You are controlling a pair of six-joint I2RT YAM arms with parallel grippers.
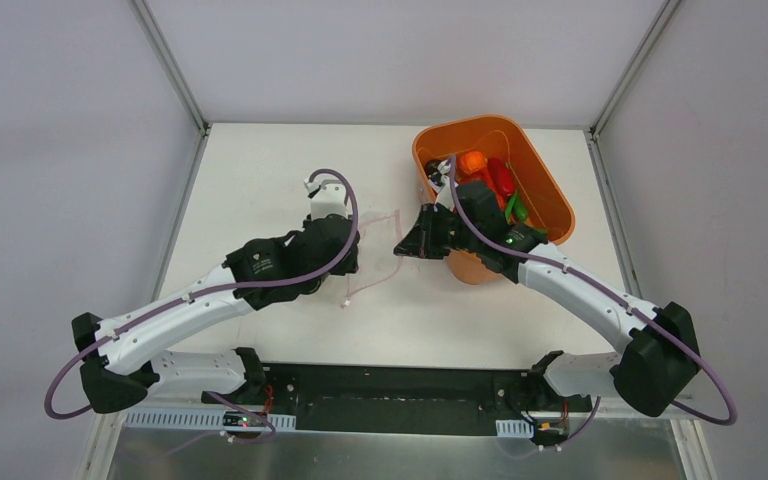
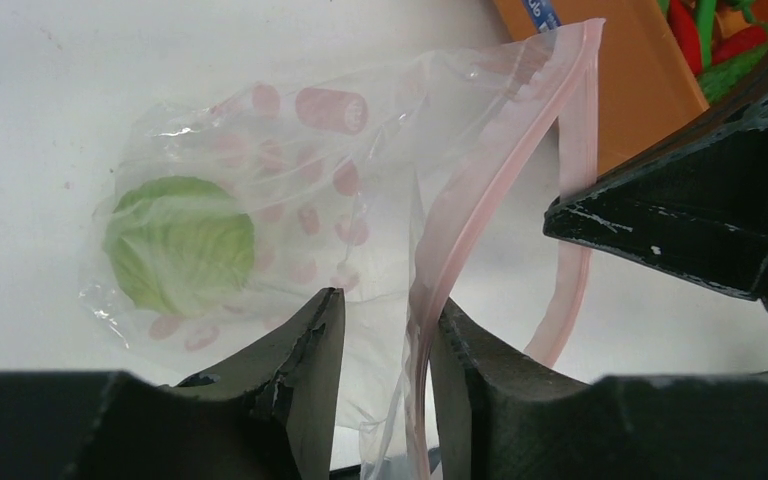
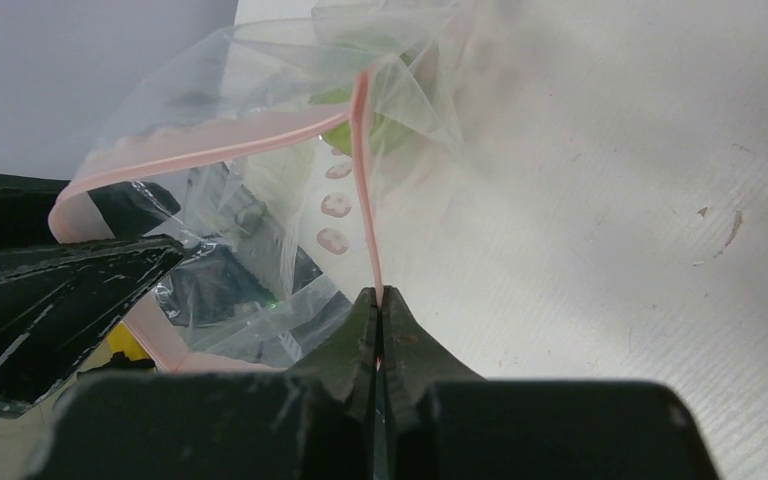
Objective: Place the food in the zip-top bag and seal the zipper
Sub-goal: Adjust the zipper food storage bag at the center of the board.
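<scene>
The clear zip-top bag with pink dots lies on the white table between my two grippers, its mouth held up. One light green piece of food sits inside it. The pink zipper runs between my left gripper's parted fingers and rests against the right-hand one. My right gripper is shut on the zipper at the other side of the mouth. From above, the bag shows faintly between the left gripper and the right gripper.
An orange tub stands at the back right, just behind my right wrist, holding more food: red, green and orange pieces. Its wall shows at the top right of the left wrist view. The enclosure's frame posts stand at the table's far corners.
</scene>
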